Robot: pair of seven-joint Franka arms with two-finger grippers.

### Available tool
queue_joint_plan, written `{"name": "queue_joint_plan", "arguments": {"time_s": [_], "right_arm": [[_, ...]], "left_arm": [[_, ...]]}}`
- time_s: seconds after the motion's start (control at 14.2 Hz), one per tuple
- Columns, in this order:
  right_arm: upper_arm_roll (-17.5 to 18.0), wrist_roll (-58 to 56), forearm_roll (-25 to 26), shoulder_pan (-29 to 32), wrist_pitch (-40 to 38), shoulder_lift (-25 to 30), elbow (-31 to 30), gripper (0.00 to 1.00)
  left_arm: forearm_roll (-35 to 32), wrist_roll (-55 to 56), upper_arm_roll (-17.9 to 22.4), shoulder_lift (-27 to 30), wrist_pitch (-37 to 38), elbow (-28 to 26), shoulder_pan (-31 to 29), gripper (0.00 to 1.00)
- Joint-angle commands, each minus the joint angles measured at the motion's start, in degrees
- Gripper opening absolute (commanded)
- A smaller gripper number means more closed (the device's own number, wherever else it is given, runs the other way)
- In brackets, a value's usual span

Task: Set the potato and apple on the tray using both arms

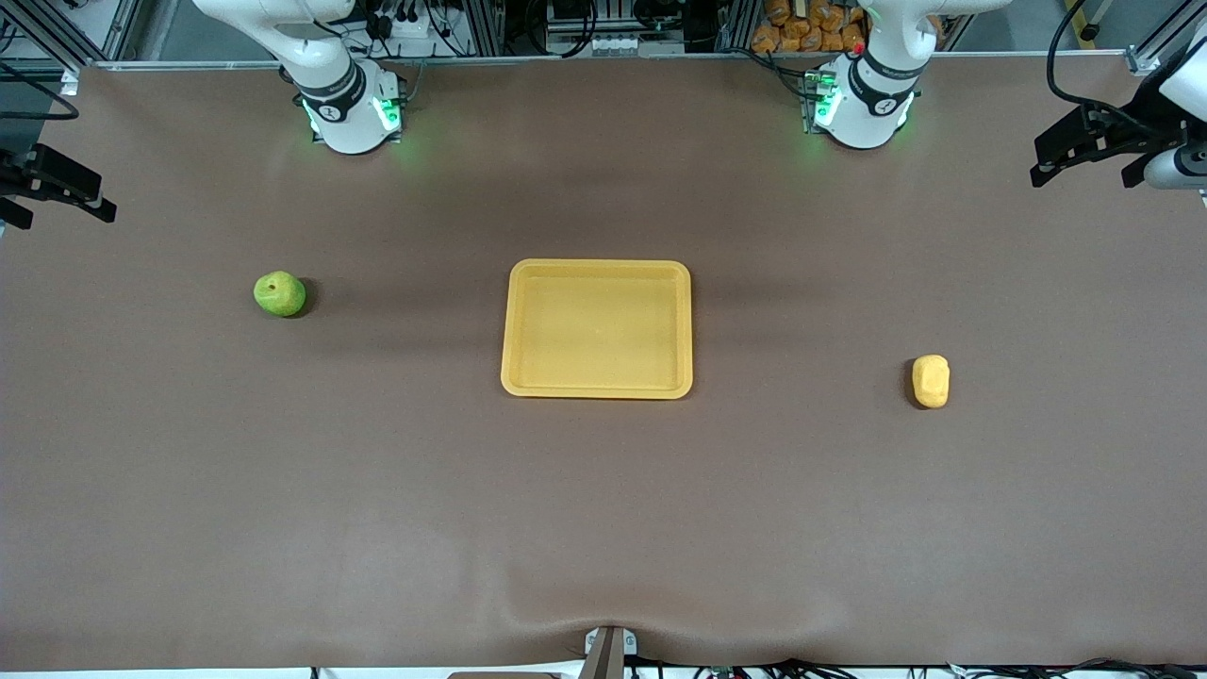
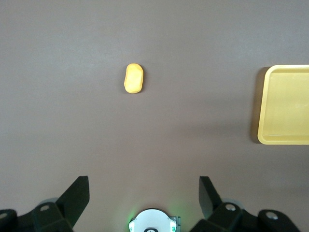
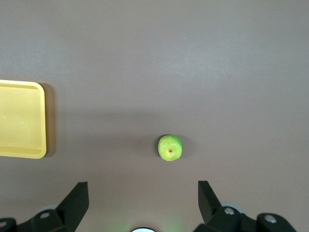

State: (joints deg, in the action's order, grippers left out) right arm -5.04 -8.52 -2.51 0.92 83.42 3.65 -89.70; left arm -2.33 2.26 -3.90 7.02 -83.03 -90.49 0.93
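Note:
The green apple (image 1: pixel 279 293) lies on the brown table toward the right arm's end; it also shows in the right wrist view (image 3: pixel 170 147). The yellow-tan potato (image 1: pixel 931 381) lies toward the left arm's end and shows in the left wrist view (image 2: pixel 133 79). The yellow-orange tray (image 1: pixel 598 387) sits empty in the middle between them, partly showing in both wrist views (image 2: pixel 282 140) (image 3: pixel 24 153). My left gripper (image 2: pixel 144 186) is open and empty, high over the table by its own base. My right gripper (image 3: pixel 143 191) is open and empty, likewise high. Both grippers show in the front view.
The two arm bases (image 1: pixel 354 113) (image 1: pixel 863 108) stand at the table's edge farthest from the front camera. My black grippers reach in at both table ends (image 1: pixel 57 184) (image 1: pixel 1099 141). A small bracket (image 1: pixel 608 651) sits at the nearest edge.

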Motion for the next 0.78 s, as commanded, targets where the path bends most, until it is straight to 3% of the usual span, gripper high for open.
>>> {"name": "queue_joint_plan", "arguments": {"time_s": [0.0,0.7], "right_arm": [[0.0,0.7,-0.9,0.3,0.1,1.3,-1.1,1.0],[-0.2,0.4,-1.0,2.2,0.0,-1.4,1.3,1.0]], "left_arm": [[1.1,-0.1,0.3,-0.7,1.3,1.5,0.4,1.0],[1.1,-0.3,0.4,-0.8,1.3,1.5,0.3,1.0]]}}
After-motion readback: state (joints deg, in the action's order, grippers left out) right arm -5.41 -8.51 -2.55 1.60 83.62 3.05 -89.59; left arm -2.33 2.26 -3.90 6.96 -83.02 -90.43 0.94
